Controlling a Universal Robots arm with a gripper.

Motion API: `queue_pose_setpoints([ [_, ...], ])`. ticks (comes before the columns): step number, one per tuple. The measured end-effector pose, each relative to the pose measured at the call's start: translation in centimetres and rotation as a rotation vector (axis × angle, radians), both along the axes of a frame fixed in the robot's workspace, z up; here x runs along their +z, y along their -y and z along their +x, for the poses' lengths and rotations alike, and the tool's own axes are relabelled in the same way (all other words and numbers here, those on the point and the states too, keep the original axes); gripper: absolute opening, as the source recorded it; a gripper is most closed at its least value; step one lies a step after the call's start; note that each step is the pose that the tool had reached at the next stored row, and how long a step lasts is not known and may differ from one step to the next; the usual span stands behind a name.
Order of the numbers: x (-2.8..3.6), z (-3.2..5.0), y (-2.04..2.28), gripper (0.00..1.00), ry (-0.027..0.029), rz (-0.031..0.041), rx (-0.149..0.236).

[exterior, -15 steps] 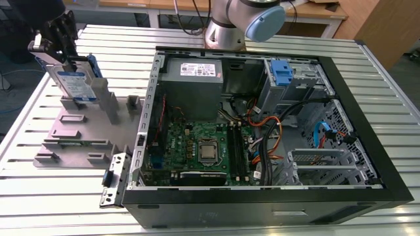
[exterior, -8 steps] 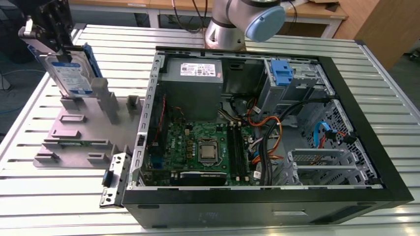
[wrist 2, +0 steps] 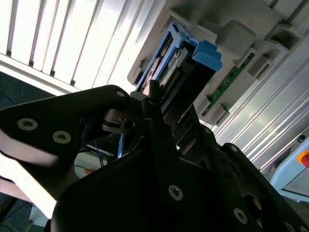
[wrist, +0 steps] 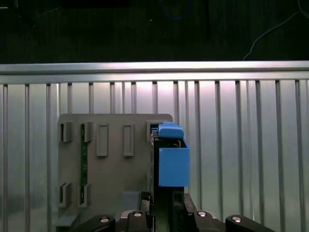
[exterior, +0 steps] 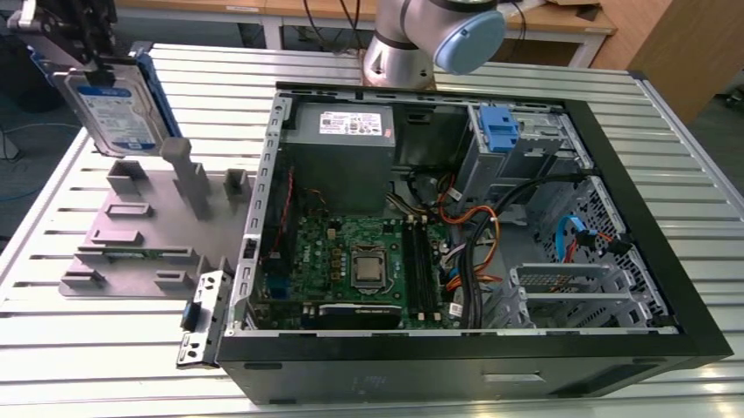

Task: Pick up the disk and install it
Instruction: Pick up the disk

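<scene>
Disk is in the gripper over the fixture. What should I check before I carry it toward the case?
1. Grip on the disk: ok. The gripper is shut on its upper end and the disk hangs upright.
2. Clearance from the grey fixture: ok. The disk appears to hang above its slots in the exterior view.
3. Blue side rails fitted: ok, seen in both wrist views.
4. Computer case open: ok, interior exposed.
5. Bay by the blue latch free: cannot tell.
6. Cables out of the bay's way: cannot tell. They run close beside it.
</scene>
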State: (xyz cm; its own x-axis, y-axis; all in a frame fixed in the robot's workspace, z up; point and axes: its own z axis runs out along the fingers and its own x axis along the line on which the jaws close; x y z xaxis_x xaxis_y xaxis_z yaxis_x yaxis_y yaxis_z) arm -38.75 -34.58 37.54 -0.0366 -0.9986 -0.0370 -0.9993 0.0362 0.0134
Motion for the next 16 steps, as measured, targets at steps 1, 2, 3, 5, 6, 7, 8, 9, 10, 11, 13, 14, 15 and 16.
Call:
queue_pose_setpoints([
  [1,0.44,0.00,-0.01,0.35,0.0001,0.0000,0.000],
  [2,0.93,0.00,-0.01,0.35,0.0000,0.0000,0.000],
  [3,1.38,0.00,-0.01,0.35,0.0001,0.0000,0.000],
  [5,2.28,0.00,-0.01,0.35,0.0000,0.0000,0.000],
  [6,2.73,0.00,-0.01,0.35,0.0000,0.0000,-0.001],
  [7,3.18,0.00,-0.01,0.35,0.0001,0.0000,-0.001],
  [8,3.66,0.00,-0.01,0.35,0.0000,0.0000,-0.001],
  [9,4.11,0.00,-0.01,0.35,0.0000,0.0000,-0.002],
  [10,4.55,0.00,-0.01,0.35,0.0000,0.0000,-0.002],
  [11,5.00,0.00,-0.01,0.35,0.0000,0.0000,-0.002],
  [13,5.91,0.00,-0.01,0.35,0.0000,0.0000,-0.002],
  [14,6.37,0.00,-0.01,0.35,-0.0001,0.0000,-0.002],
  [15,6.81,0.00,-0.01,0.35,0.0000,0.0000,-0.002],
  [16,7.29,0.00,-0.01,0.35,0.0001,0.0000,-0.002],
])
